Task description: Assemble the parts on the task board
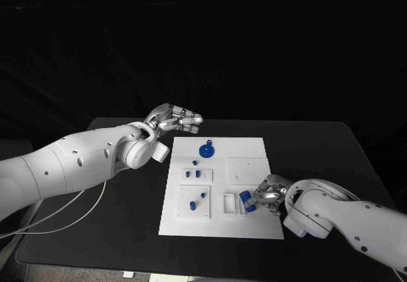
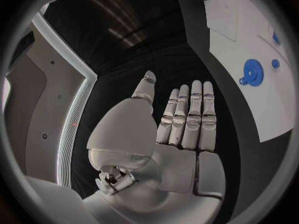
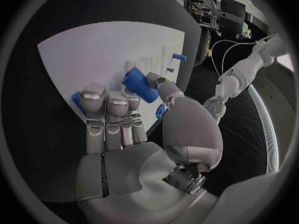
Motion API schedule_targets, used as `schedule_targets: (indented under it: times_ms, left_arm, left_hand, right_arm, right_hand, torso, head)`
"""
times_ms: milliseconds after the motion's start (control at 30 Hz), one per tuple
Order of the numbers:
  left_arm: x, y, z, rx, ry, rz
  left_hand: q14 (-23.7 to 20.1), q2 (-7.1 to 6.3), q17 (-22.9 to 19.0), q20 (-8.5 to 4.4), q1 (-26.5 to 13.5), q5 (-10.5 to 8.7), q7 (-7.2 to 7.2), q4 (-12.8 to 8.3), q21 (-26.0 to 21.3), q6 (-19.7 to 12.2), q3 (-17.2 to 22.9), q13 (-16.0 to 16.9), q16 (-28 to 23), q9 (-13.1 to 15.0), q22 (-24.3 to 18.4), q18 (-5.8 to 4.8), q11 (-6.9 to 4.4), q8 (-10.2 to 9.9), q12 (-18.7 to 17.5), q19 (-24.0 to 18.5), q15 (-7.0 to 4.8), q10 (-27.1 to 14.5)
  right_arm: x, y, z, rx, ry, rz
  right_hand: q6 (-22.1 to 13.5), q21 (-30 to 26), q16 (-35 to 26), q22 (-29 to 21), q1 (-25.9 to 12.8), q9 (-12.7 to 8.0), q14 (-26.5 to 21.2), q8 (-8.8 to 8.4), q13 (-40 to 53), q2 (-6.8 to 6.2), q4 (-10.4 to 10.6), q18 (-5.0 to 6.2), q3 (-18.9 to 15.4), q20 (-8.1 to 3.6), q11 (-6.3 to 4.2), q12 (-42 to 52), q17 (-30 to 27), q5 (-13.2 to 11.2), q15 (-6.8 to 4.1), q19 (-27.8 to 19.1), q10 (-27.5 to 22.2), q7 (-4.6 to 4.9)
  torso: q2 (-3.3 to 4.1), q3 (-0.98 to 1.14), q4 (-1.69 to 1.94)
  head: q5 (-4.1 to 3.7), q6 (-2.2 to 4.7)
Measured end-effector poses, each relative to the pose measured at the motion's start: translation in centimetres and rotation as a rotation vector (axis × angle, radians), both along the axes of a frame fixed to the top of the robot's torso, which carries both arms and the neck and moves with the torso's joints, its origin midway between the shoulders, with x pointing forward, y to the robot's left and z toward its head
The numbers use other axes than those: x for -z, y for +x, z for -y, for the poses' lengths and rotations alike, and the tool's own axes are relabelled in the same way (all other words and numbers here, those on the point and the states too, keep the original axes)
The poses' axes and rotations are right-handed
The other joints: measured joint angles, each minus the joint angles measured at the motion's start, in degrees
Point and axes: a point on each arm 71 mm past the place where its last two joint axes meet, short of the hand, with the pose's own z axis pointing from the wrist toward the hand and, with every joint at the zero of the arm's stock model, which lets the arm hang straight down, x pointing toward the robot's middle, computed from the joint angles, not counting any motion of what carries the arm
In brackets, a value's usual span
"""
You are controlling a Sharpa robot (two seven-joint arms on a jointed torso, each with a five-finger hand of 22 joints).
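Head view: task board point(image 1: 254, 226) mid-table, bearing blue gear point(image 1: 206, 151), small pegs in recessed blocks point(image 1: 194, 174). Right hand point(image 1: 264, 197) grasps blue cylinder part point(image 3: 140, 84) over board's near edge. Left hand point(image 1: 174, 121) off board's far corner, fingers extended, released.

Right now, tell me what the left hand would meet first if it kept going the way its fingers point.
Probably nothing: the left hand points its open fingers over bare black table beyond the task board, though depth is unclear.
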Motion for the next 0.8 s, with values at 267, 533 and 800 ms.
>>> schedule_targets:
  times_ms: [267, 533, 800]
  left_arm:
    - [0.0, 0.0, 0.0, 0.001, 0.004, -0.004]
    - [0.1, 0.0, 0.0, 0.003, 0.007, -0.007]
    - [0.1, 0.0, 0.2, 0.007, 0.009, -0.011]
  left_hand:
    - [0.0, 0.0, 0.0, 0.0, 0.0, 0.0, 0.0, 0.0, 0.0, 0.0, 0.0, 0.0, 0.0, 0.0, -0.1, 0.0, 0.0, 0.0, 0.0, 0.0, 0.0, 0.0]
    - [-0.02, 0.0, -0.01, 0.0, 0.0, 0.0, 0.21, 0.0, 0.23, -0.21, 0.0, 0.0, 0.0, 0.0, -0.14, 0.0, -0.21, 0.0, 0.0, 0.0, 0.02, -0.2]
    - [-0.42, 0.0, 0.0, 0.0, 0.0, 0.0, 0.21, 0.0, 0.23, -0.21, 0.0, 0.0, 0.0, 0.0, -0.22, 0.0, 0.0, 0.0, 0.0, 0.0, 0.0, -0.41]
  right_arm:
    - [-0.3, -0.2, -0.9, -0.012, 0.02, -0.004]
    - [-0.4, -0.1, -2.1, -0.033, 0.026, -0.013]
    - [-0.1, -0.1, -2.8, -0.056, 0.003, -0.018]
  right_hand:
    - [0.16, 0.25, 0.0, 0.0, 0.67, 0.01, 0.01, 0.03, 0.0, 0.67, 1.22, 0.0, -2.65, 0.0, -0.01, 0.0, 0.07, -2.91, 0.01, 0.0, 0.02, -0.14]
    - [0.24, 0.24, 0.0, 0.0, 2.24, 0.0, 0.01, 0.13, -0.11, 2.23, 2.88, 0.0, -5.39, 0.0, -0.02, 0.0, 0.13, -5.72, 0.03, 0.0, 0.04, -0.21]
    - [0.25, 0.45, 0.0, 0.0, 2.26, 0.01, 0.01, 0.25, -0.15, 2.23, 3.66, 0.0, -6.18, 0.0, -0.12, 0.0, 0.34, -6.16, 0.04, 0.0, 0.14, -0.23]
  torso:
    - [0.0, -0.03, 0.04]
    - [0.0, -0.07, 0.08]
    - [0.04, -0.07, 0.28]
  head:
    - [0.0, 0.01]
    - [-0.07, -0.19]
    - [0.04, -0.35]
